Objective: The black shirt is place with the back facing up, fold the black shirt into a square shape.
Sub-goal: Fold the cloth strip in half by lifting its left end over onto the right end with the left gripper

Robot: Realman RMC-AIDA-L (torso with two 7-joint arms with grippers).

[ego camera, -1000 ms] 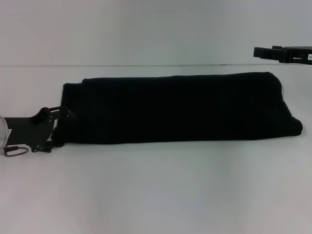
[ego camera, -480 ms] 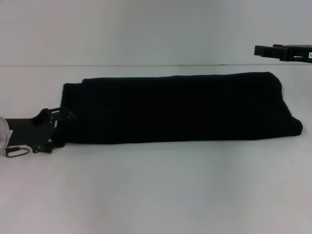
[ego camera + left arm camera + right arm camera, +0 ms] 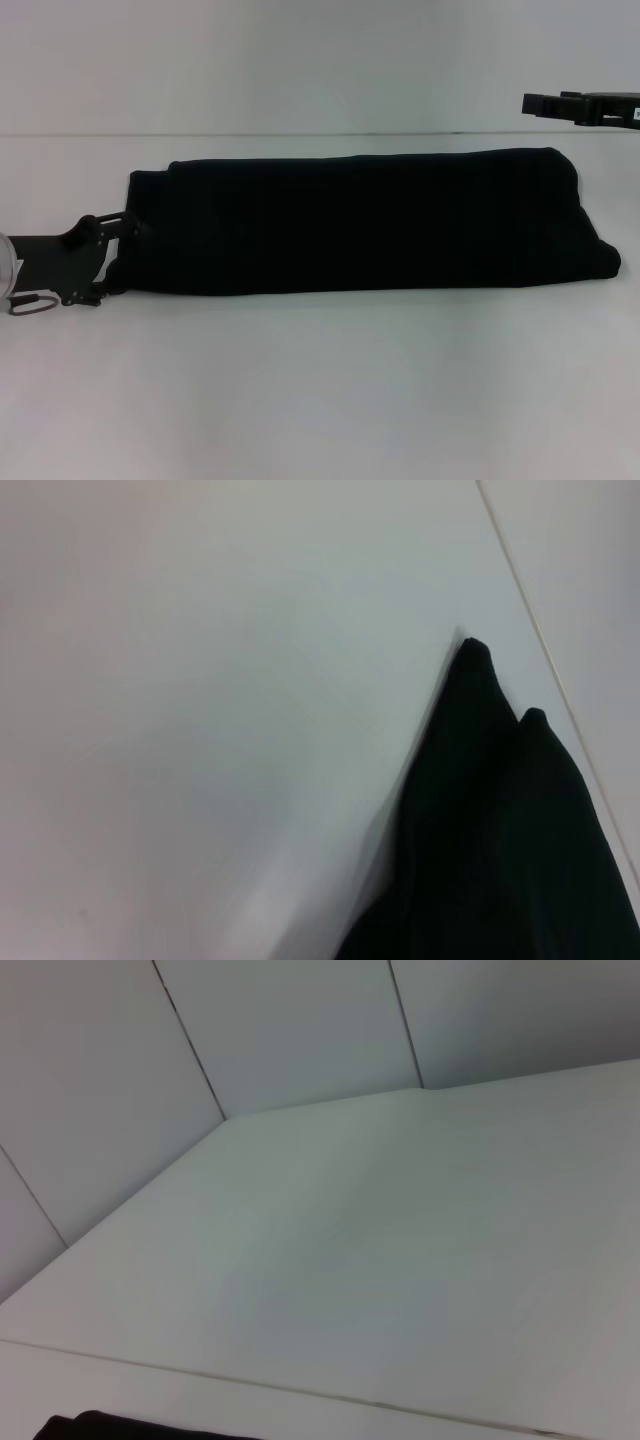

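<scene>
The black shirt (image 3: 360,220) lies on the white table as a long folded band running left to right, plain side up. My left gripper (image 3: 116,258) sits low at the band's left end, its two finger arms spread apart with the tips at the fabric's edge. In the left wrist view only two pointed folds of the black shirt (image 3: 500,830) show on the table. My right gripper (image 3: 528,104) hangs high at the far right, above and clear of the shirt. A sliver of the black shirt (image 3: 110,1426) shows at the edge of the right wrist view.
The white table (image 3: 320,390) stretches wide in front of the shirt and a narrower strip lies behind it. A pale panelled wall (image 3: 300,1030) rises behind the table's far edge.
My left gripper has slid a little to the left and slightly back along the shirt's left end. The shirt and the right gripper have not moved.
</scene>
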